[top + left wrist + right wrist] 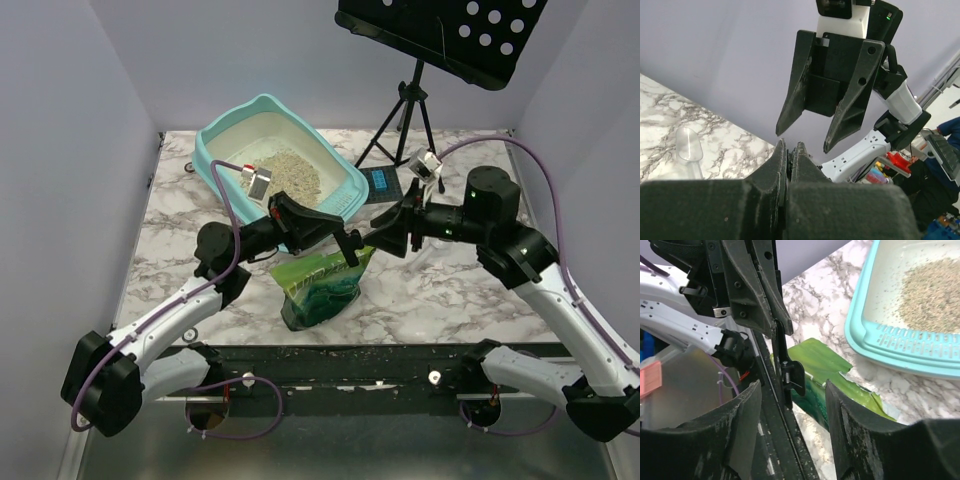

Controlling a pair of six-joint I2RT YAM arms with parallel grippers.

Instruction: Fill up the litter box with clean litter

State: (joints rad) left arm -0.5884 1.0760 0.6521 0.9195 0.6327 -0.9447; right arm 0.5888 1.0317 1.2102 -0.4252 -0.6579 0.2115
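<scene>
Checking the fill: litter box (348, 192) sits at 11 o'clock on the counter (450, 290), with a loose heap of clean litter (295, 172) in the middle of its floor. Cream plastic shows bare all round the heap, mostly toward the far wall, and the right wrist view shows only scattered specks there. I'd call it partly filled. The grains are in, but they're neither level nor covering the base.

Green bag (318, 288) stands upright on the counter at 5 o'clock from the box, just beside its front corner, with a ragged open top. It's not tipped, so nothing is pouring right now. I can't tell how much is left inside.

Both arms meet over the bag's top:
- Left gripper (789, 149): jaws clenched tight. Its own camera shows nothing green between them, so I can't confirm a pinch on the bag.
- Right gripper (792, 390): jaws released and spread, nothing held between them, tips facing the left one.

What's left, as I read it: another pour if a deeper fill is wanted, otherwise spreading the heap flat. A clear scoop (689, 145) lies on the counter, apart from the arms. Stray grains litter the dark strip (330, 352) at 6 o'clock, so there's cleanup too.

Writing: the bag has pale print on green, but it's too crumpled and small to read. A small device with a blue display (385, 182) at 3 o'clock from the box is also unreadable. No brand is legible anywhere.
</scene>
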